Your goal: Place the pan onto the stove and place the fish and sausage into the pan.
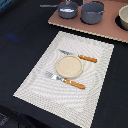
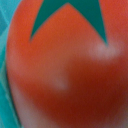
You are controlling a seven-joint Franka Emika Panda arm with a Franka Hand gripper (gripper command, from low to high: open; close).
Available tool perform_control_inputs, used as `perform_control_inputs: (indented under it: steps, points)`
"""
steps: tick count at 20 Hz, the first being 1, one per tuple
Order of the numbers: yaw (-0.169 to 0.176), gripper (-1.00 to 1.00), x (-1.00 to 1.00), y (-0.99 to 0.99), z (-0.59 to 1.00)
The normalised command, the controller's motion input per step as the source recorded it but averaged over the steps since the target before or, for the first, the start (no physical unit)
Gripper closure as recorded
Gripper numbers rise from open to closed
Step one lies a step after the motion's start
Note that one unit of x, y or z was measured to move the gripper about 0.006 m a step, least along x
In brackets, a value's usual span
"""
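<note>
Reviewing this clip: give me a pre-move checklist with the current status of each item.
1. Pan on stove: ok.
2. Tomato located: ok, it fills the wrist view, red-orange with a green star top.
3. Tomato inside pan: cannot tell.
4. Fish in pan: cannot tell; no fish visible in either view.
5. Gripper open or shut: cannot tell, not in view.
6. Larger grey pot separate from pan: ok, standing beside it.

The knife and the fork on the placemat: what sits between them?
A round beige plate lies between the knife and the fork, seen in the exterior view.
</note>
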Motion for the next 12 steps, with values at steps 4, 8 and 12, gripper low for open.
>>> perform_control_inputs:
  steps: [4, 8, 12]
  points:
    - [0.001, -1.0, 0.0, 0.28, -0.1]
    - [0.007, -1.0, 0.0, 0.34, 0.04]
    - [0.02, -1.0, -0.08, 0.31, 0.41]
